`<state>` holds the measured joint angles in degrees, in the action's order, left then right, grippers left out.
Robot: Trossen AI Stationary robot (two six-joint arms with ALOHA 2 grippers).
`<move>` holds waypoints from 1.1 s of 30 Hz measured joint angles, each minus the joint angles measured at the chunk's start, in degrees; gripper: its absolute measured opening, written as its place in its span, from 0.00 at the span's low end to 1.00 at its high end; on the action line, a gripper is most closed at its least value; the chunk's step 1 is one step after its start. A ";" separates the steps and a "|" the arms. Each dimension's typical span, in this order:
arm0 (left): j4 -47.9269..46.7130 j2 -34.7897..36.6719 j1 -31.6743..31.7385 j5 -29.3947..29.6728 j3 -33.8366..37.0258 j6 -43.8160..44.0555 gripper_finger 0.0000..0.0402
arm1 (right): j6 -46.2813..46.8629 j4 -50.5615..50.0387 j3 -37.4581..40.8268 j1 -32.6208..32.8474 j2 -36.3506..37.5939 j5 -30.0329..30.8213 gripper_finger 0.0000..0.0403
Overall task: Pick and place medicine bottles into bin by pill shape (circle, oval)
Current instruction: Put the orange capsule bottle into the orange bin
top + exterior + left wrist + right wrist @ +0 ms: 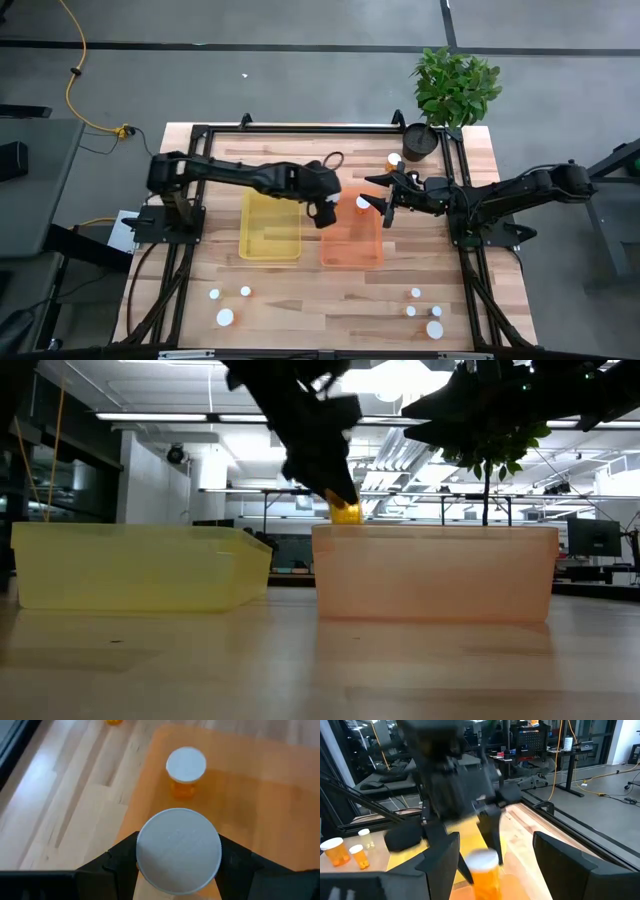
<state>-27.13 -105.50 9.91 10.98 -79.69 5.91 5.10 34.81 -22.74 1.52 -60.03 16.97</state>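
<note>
High view: left gripper (327, 207) hangs over the orange bin (351, 258) at its 10 o'clock corner; the yellow bin (270, 228) lies just beside it at 9 o'clock. The right gripper (388, 200) sits at the orange bin's 1 o'clock edge. One bottle in the bin (362, 203) shows its white cap. Loose bottles (225, 316) wait at the table's 7 and 5 o'clock; one more stands at 1 o'clock by the plant pot (420, 141).
Low view: an amber bottle body (345, 511) shows under the dark fingers, just above the orange bin's rim.
Left wrist view: left fingers (120, 857) are clamped on the held bottle (178, 850), one at each side of its wide white cap. Its long axis runs upright, cap toward the camera, base toward the bin floor. The second bottle stands upright farther in.
Right wrist view: right fingers (442, 860) stand apart, empty, with the left arm's bottle between and beyond them.
Step in hand: placing, judged as nearly done.
Next move: likely lowering a little and releasing without tipping the standing bottle.
</note>
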 joint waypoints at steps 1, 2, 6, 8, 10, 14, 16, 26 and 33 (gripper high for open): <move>0.23 -1.32 0.14 -0.03 -0.61 -0.58 0.48 | -0.02 0.01 0.00 0.00 0.00 0.00 0.61; 0.28 -2.33 0.30 -0.04 -0.78 -0.99 0.48 | -0.02 0.00 0.00 0.00 0.00 0.00 0.61; -0.09 -6.30 1.20 0.03 -1.15 -1.64 0.48 | -0.02 0.16 0.00 0.00 0.00 0.00 0.61; 0.23 -7.72 1.60 0.11 -1.17 -1.64 0.48 | -0.02 0.17 0.00 0.00 0.00 0.00 0.61; 0.10 -8.87 1.98 0.12 -1.14 -1.64 0.48 | -0.02 0.23 0.00 0.00 0.00 0.00 0.61; 0.49 -9.85 2.37 -0.02 -1.15 -3.08 0.48 | -0.02 0.24 0.00 0.00 0.00 0.00 0.61; 0.49 -10.08 2.39 -0.03 -1.17 -3.58 0.49 | -0.02 0.24 0.00 0.00 0.00 0.00 0.61; 0.53 -10.09 2.39 0.07 -1.17 -4.33 0.57 | -0.02 0.26 0.00 0.00 0.00 0.00 0.61; -1.88 -9.69 2.46 0.18 -2.89 -4.63 0.68 | -0.02 0.26 0.00 0.00 0.00 0.00 0.61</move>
<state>-29.01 -115.20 12.36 11.16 -82.58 1.28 5.08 35.07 -22.74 1.52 -60.03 16.97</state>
